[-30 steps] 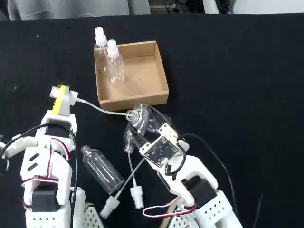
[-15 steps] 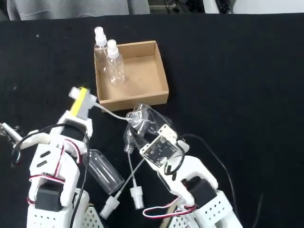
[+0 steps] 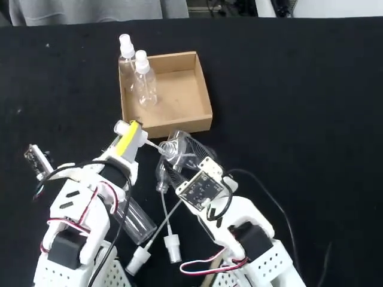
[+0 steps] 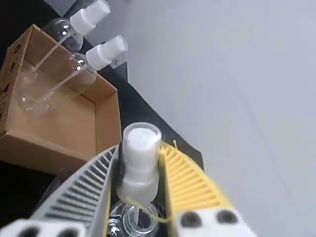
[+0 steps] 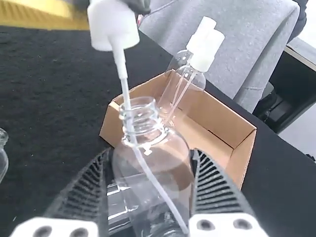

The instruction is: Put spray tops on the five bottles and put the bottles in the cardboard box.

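One spray top (image 4: 139, 163) is pinched between the grey and yellow fingers of the left tool (image 4: 140, 148). Its dip tube runs into the open neck of a clear bottle (image 5: 153, 173). The spray top is not seated: it sits off the neck, with bare tube showing between the two.

The clear bottle is clamped between the two ribbed fingers of the right tool (image 5: 152, 154). Its neck points away from that tool, toward the tip of the left tool. The two tools meet nearly tip to tip.

The cardboard box (image 3: 197, 89) lies just beyond both tool tips, with its near wall close to the held bottle. Two capped bottles (image 3: 143, 81) lean side by side in the box, in the corner farthest from the right tool. Their white spray heads rise above the rim.

A further uncapped bottle (image 3: 160, 176) lies just beside the right tool, partly under it. Behind the left tool, a second uncapped bottle (image 3: 139, 218) lies on the black counter (image 3: 299, 89), partly beneath the left arm. Two loose spray tops (image 3: 172, 248) lie behind both tools, between the arm bases. Their dip tubes point toward the right tool.
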{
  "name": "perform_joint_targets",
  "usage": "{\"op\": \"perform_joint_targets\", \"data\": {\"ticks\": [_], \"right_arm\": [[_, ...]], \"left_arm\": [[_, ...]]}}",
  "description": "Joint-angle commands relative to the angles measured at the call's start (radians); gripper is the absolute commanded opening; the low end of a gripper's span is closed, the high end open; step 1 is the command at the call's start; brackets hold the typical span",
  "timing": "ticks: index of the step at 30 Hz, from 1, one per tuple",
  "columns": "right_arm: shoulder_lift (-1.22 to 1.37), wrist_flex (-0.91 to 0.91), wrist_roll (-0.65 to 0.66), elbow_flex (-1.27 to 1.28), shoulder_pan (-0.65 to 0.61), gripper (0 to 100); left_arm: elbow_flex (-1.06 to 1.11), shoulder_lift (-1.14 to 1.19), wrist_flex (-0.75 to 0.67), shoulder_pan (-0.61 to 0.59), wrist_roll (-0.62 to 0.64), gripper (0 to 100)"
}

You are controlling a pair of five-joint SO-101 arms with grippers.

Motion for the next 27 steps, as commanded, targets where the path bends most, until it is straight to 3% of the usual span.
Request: {"op": "perform_joint_targets", "data": {"ticks": [1, 17, 22, 27], "right_arm": [[-0.091, 0.003, 0.0, -0.004, -0.018, 7.4], [-0.091, 0.003, 0.0, -0.004, -0.018, 7.4], [-0.091, 0.003, 0.0, -0.004, -0.018, 7.4], [-0.099, 0.032, -0.002, -0.004, -0.018, 7.4]], "left_arm": [[-0.001, -0.008, 0.0, 0.015, -0.014, 3], [-0.007, -0.008, 0.006, 0.018, -0.018, 3], [-0.001, -0.008, 0.017, 0.116, -0.14, 3], [-0.01, -0.008, 0.04, 0.125, -0.147, 3]]}}
